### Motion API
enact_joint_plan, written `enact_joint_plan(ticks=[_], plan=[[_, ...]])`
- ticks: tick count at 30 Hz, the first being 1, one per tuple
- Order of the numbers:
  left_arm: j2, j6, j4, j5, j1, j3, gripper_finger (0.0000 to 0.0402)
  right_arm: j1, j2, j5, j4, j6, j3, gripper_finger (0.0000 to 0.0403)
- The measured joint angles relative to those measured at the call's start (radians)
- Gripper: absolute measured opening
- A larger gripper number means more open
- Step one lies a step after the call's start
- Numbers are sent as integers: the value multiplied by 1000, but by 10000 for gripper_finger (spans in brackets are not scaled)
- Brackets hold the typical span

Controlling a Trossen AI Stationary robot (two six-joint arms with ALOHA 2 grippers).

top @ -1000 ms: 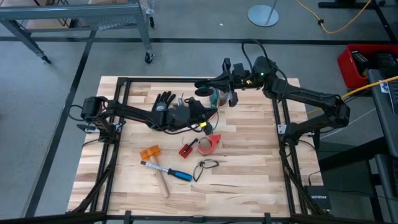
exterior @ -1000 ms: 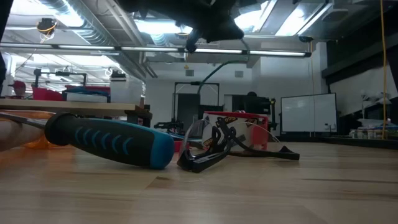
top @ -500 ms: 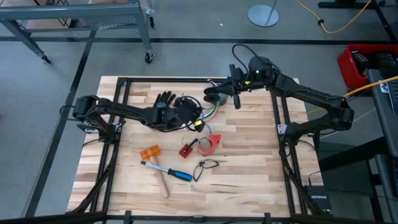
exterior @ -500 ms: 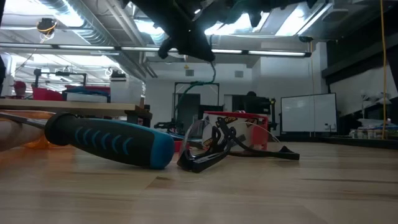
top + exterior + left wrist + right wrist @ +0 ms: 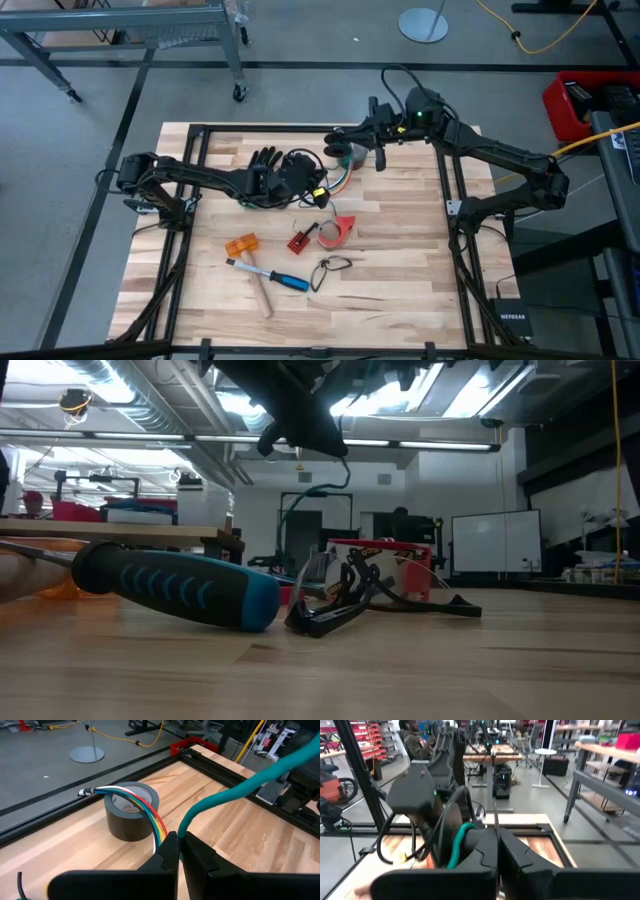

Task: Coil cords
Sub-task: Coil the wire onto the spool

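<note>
The cords are one teal-sheathed cord [image 5: 240, 785] whose thin coloured wires [image 5: 150, 815] fan out at its end. The wires pass over a black tape roll [image 5: 131, 810] standing on the table. My left gripper [image 5: 178, 836] is shut on the cord just short of the roll, at mid-table in the high view [image 5: 318, 188]. My right gripper [image 5: 497, 832] is shut on the teal cord [image 5: 461, 840] above the far middle of the table [image 5: 335, 150]. A teal loop [image 5: 305, 510] hangs in the low view. My left gripper pinches the cord between its two fingers where the teal sheath ends [image 5: 181, 831] and the wires come out. The fingers lie across the cord. The wires run ahead over the roll's top, and the sheath rises away clear of the table. My right gripper has the teal cord [image 5: 465, 832] at its shut fingers, which hide the place of contact. The cord curves down and away from the fingers, clear of the table.
A black glove [image 5: 262, 160] lies beside the left gripper. Nearer the front lie a red tape roll [image 5: 338, 230], a small red part [image 5: 298, 240], an orange block [image 5: 240, 244], a blue-handled screwdriver [image 5: 268, 280] and safety glasses [image 5: 332, 265]. A black frame [image 5: 200, 130] borders the table.
My left gripper has drawn back a little toward the table's left and far edge, keeping its hold on the cord. My right arm has come lower, and a teal loop of the cord has shifted in the low view.
</note>
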Motion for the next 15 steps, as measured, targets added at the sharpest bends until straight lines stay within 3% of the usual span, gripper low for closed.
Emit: enact_joint_plan(ticks=[15], plan=[[1,7,-3,0,1,0,0,0,0,-27,95,60,0,1]])
